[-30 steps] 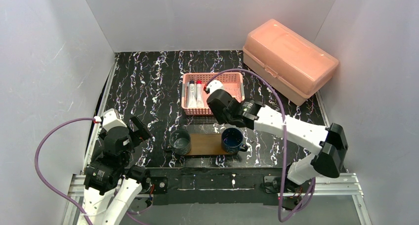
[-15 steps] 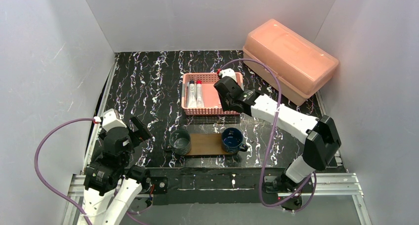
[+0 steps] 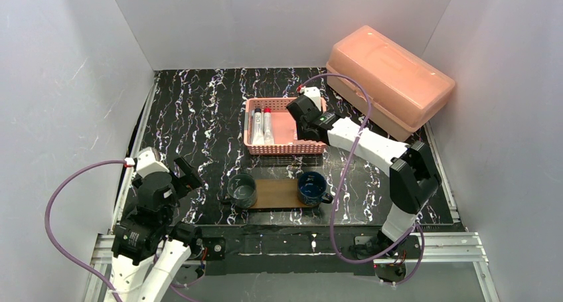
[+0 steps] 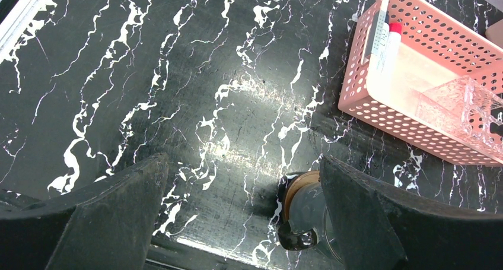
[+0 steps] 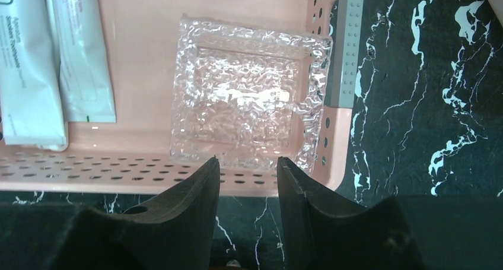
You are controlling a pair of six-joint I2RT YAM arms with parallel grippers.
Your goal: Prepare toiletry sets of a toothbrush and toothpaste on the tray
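The right gripper, half parted and empty, hangs over the rim of the pink basket; the left gripper gapes at 8 o'clock. The marble tabletop spreads toward 10 o'clock.

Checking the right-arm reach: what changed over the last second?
Right claw moved right and farther back over the basket, now half open over the clear plastic item; nothing grasped or released. Left claw, tray, grey cup, mug, tubes unchanged.

toothpaste tubes cut off, cup half hidden
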